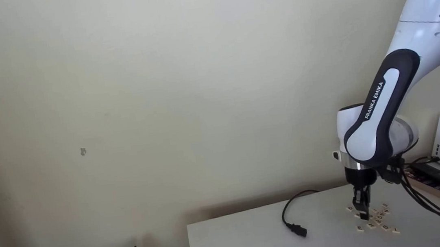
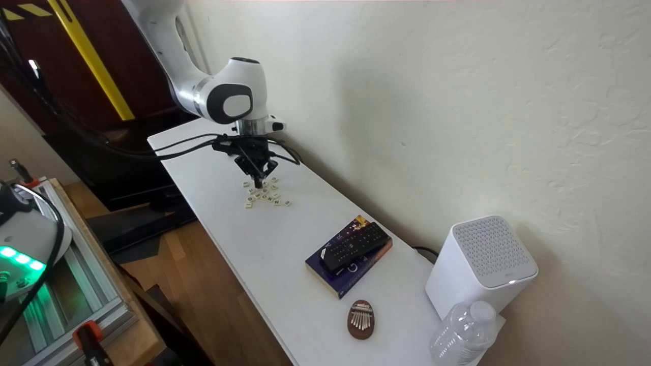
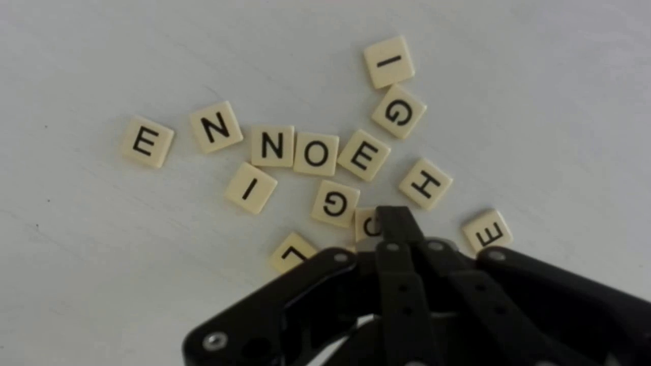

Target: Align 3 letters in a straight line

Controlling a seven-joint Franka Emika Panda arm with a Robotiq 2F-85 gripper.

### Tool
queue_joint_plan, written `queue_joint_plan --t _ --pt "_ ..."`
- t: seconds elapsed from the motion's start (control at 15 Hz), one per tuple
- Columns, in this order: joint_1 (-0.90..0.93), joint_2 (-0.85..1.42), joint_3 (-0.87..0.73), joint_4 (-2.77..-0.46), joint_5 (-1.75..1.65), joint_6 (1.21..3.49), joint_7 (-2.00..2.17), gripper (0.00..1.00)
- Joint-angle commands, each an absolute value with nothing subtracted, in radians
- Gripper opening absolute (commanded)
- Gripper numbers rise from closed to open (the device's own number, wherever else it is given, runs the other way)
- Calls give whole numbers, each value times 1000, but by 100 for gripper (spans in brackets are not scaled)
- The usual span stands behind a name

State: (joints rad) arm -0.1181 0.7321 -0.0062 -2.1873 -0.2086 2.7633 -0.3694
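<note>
1. Nearest the wrist camera, the gripper (image 3: 399, 216) is seen, jaws pressed together.
2. Letters (image 3: 335, 203) are scattered on the white table (image 3: 101, 284), from 8 clockwise to 3 o'clock of its tip; an N (image 3: 272, 146) and an O (image 3: 316, 154) are set edge to edge at 10.
3. In an exterior view, a black cable (image 1: 298, 230) is shown at their 9 o'clock.
4. In an exterior view, a book (image 2: 351, 277) is topped by a remote (image 2: 355, 246) at 4 o'clock.
</note>
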Motion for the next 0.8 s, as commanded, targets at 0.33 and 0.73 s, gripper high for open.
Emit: queue_joint_plan --t 0.33,0.73 --pt "-96 799 -12 -2129 -336 2737 -489 0" --pt "-88 803 -5 -2113 -388 2681 -559 0"
